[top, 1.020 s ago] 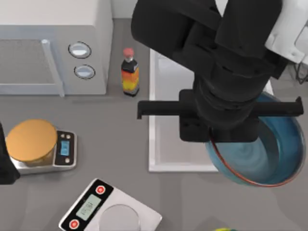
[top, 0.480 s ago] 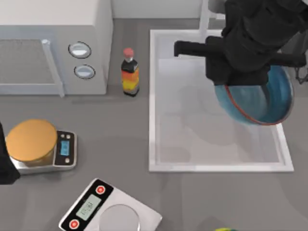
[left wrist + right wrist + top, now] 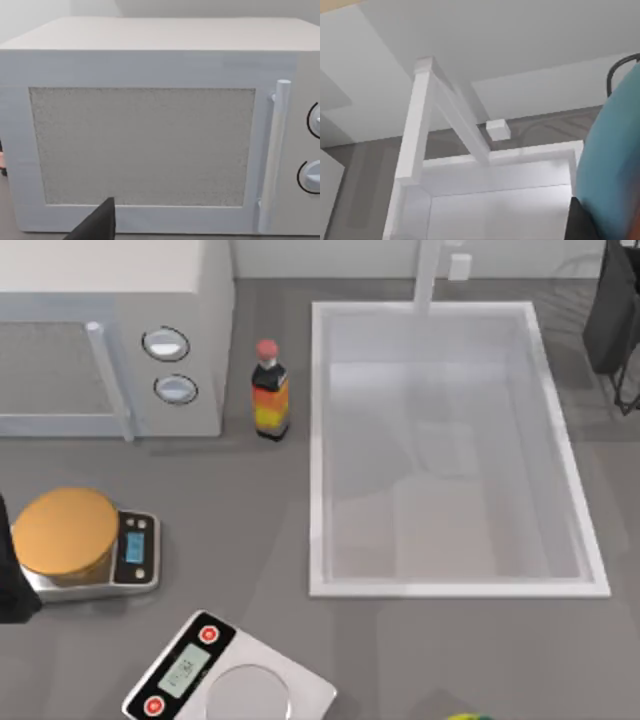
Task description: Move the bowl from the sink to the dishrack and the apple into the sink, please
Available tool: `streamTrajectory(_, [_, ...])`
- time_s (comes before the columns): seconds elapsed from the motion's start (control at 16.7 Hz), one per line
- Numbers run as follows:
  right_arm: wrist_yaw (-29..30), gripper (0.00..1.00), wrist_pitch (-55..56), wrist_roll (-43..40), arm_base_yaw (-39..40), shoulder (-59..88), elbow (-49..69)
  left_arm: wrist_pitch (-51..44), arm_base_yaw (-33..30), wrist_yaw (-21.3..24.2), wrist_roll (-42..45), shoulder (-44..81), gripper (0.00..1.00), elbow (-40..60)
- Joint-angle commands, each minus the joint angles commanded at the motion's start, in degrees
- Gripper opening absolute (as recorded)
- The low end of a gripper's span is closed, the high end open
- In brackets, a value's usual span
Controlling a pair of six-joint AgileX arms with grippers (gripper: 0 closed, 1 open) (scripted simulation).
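The white sink (image 3: 318,450) lies right of centre in the top view, its basin bare, with the white tap (image 3: 427,275) at its back rim. Part of the dishrack is a dark shape at the far right edge, beyond the sink's back right corner. In the right wrist view the blue bowl (image 3: 617,155) sits close to the camera, held above the sink's back corner (image 3: 530,155), with a dark finger (image 3: 577,222) beside it. Thin dark dishrack wires (image 3: 628,390) show at the right edge. The apple is out of view. My left arm (image 3: 10,585) stays parked at the left edge.
A white microwave (image 3: 110,340) fills the back left, with a sauce bottle (image 3: 269,390) between it and the sink. An orange-tan disc (image 3: 65,532) rests on a small scale; a second scale (image 3: 230,675) lies at the front. A yellow-green fruit (image 3: 468,717) peeks in at the front edge.
My right arm has carried the bowl from over the sink's front right toward the back right and out past the top view's edge. The sink basin now shows bare.
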Motion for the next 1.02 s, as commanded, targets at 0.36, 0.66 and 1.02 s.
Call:
streamTrajectory(0.36, [-9.63, 0.00, 22.69, -12.27, -20.32, -11.19, -8.79, 0.00, 0.00, 0.00, 0.00, 0.00, 1.00, 0.00])
streamTrajectory(0.66, [-11.91, 0.00, 26.29, -15.46, -24.76, -13.98, -10.74, 0.00, 0.00, 0.00, 0.00, 0.00, 1.00, 0.00])
streamTrajectory(1.02, [-11.34, 0.00, 27.93, -15.37, -24.20, -11.91, -11.72, 0.00, 0.00, 0.00, 0.00, 0.00, 1.00, 0.00])
